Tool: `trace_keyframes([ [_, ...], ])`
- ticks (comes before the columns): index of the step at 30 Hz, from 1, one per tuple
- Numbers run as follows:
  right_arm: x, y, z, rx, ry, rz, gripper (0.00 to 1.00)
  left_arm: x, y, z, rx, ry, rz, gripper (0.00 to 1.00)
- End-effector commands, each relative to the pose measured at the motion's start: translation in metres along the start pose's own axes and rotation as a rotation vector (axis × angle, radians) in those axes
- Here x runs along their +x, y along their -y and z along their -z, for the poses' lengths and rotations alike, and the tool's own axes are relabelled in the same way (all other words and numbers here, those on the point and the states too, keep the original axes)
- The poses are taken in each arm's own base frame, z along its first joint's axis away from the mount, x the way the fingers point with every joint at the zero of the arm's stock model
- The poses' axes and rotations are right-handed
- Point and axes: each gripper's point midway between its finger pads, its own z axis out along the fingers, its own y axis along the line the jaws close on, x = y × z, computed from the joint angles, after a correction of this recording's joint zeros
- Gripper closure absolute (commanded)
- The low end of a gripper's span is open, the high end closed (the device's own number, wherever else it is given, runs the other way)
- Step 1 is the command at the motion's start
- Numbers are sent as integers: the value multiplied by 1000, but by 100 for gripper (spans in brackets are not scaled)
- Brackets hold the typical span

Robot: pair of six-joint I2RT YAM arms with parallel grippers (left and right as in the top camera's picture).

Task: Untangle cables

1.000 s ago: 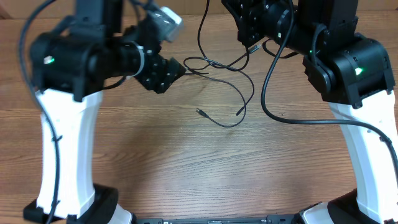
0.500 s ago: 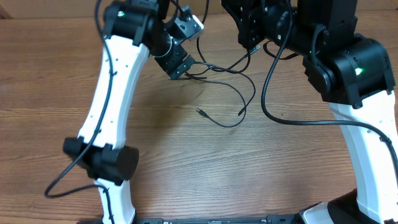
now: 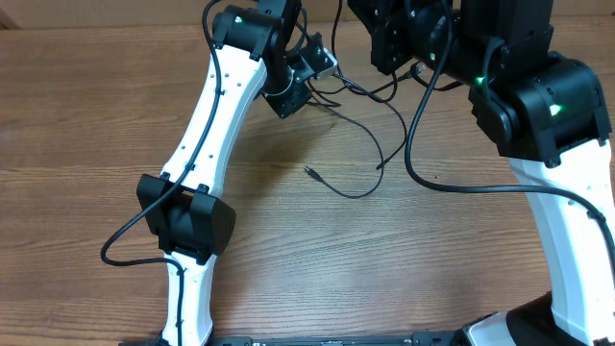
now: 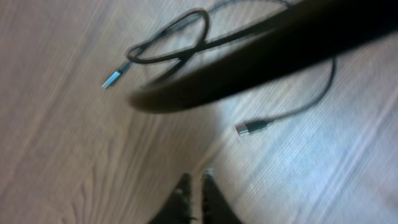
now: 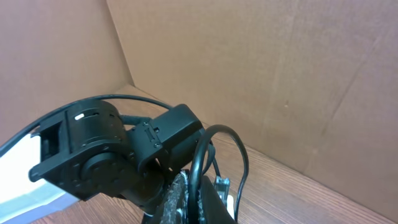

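Thin black cables (image 3: pixel 370 139) lie looped on the wooden table, with one plug end (image 3: pixel 309 173) and another (image 3: pixel 378 169) resting near the middle. My left gripper (image 3: pixel 306 94) reaches in at the back, right beside the tangle. In the left wrist view its fingertips (image 4: pixel 196 183) stand shut well above the wood with nothing showing between them; a cable loop (image 4: pixel 174 43) and a plug (image 4: pixel 252 127) lie beyond. My right gripper (image 3: pixel 392 67) is raised at the back. The right wrist view shows it (image 5: pixel 194 196) shut on a black cable (image 5: pixel 202 155) that arches upward.
A thick black arm cable (image 3: pixel 413 144) hangs down from the right arm over the table. A dark blurred band (image 4: pixel 261 56) crosses the left wrist view close to the camera. Brown cardboard walls (image 5: pixel 261 74) stand behind the table. The left arm's wrist (image 5: pixel 106 155) sits right by the right gripper.
My left arm has swung right and toward the back, up to the tangle, and its gripper has gone from open to shut. The right gripper has stayed put, holding the cable.
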Motion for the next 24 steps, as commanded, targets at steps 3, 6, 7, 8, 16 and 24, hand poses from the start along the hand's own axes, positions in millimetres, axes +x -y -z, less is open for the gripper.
trace_keyframes([
  [3,-13,0,14,16,40,22,96,-27,9,38,-14,158,-14,96],
  [6,-14,5,14,47,43,23,96,-42,12,77,-42,282,-42,96],
  [7,-14,8,14,66,44,23,96,-45,14,88,-49,313,-56,96],
  [8,-15,11,14,81,44,23,96,-49,16,97,-56,343,-68,96],
  [16,-14,14,15,101,44,22,96,-66,33,108,34,448,-102,84],
  [24,-17,18,15,123,51,68,96,-77,60,114,200,534,-129,51],
])
